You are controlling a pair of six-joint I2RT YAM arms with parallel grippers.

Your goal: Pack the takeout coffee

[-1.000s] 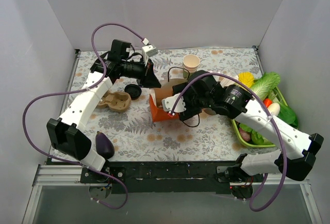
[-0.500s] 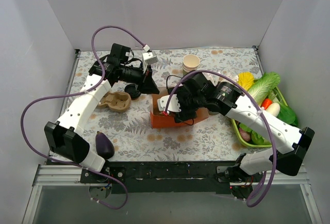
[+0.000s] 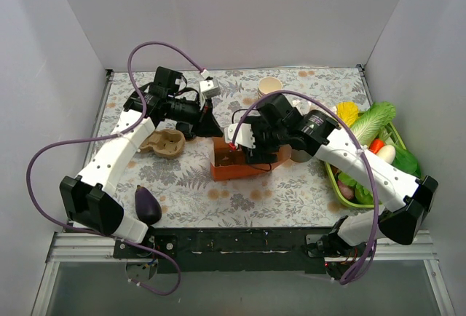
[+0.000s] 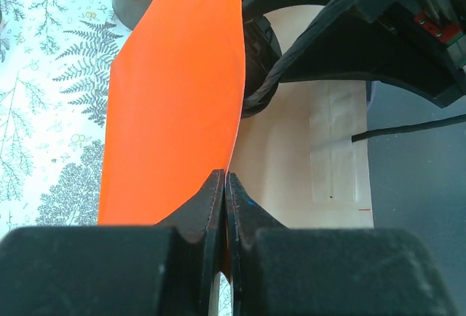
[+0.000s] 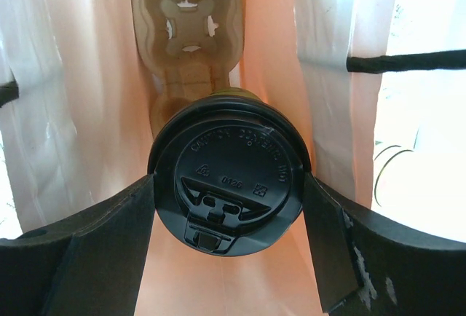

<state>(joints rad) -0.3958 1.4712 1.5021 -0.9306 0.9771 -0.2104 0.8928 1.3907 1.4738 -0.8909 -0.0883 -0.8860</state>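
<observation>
Right tool (image 5: 227,185), clamped on the takeout coffee (image 5: 227,162), had sunk into the now-upright orange bag (image 4: 171,105) toward the carrier tray (image 5: 186,32) at 12 o'clock, left tool (image 4: 224,185) pinching the bag's rim, so seating looked close.

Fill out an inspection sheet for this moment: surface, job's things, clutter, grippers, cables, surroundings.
Surface: table covered by a leaf-print cloth.
Job's things: takeout coffee, black lid on, inside the orange bag, with a cup carrier deeper in the bag.
Clutter: second carrier, loose lid, cup stack, eggplant, vegetable basket.
Grippers: left gripper shut on the bag's edge; right gripper shut on the coffee.
Cables: purple cables loop off both arms; black cord handles loop out from the bag's sides.
Surroundings: white walls; nothing else seen.
</observation>
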